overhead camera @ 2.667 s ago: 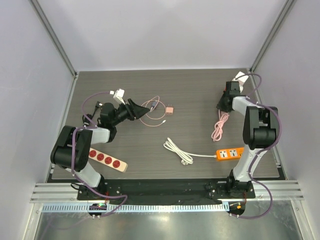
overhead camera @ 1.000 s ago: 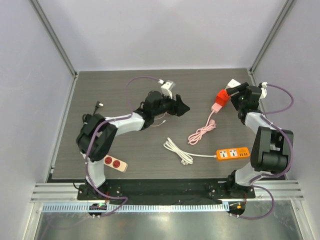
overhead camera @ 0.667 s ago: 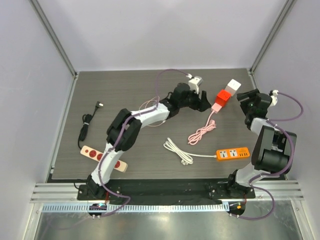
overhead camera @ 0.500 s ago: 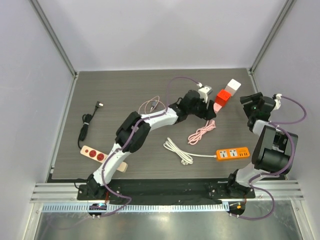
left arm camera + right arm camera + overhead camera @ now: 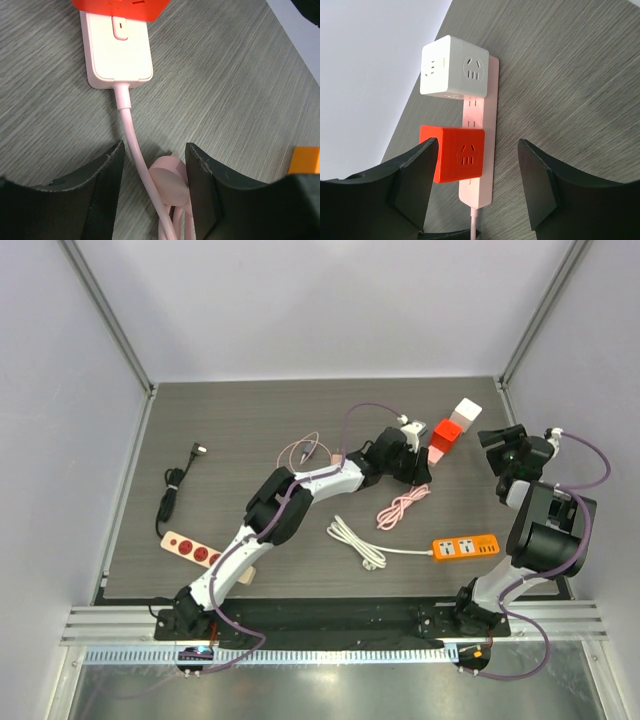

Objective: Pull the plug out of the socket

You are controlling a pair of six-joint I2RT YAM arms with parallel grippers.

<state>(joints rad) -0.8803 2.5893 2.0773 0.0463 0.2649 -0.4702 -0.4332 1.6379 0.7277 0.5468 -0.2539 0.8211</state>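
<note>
While poised astride the pink cable [image 5: 132,135] just below the pink socket strip [image 5: 119,50], left gripper [image 5: 155,147] partly spread, clamping nothing; coiled cable close against one finger. Seated in the strip side by side, red cube plug [image 5: 457,155] and white cube plug [image 5: 454,67], at the far right of the table [image 5: 250,420]. Facing them from a little apart, right gripper [image 5: 477,142] spread wide, empty.
</note>
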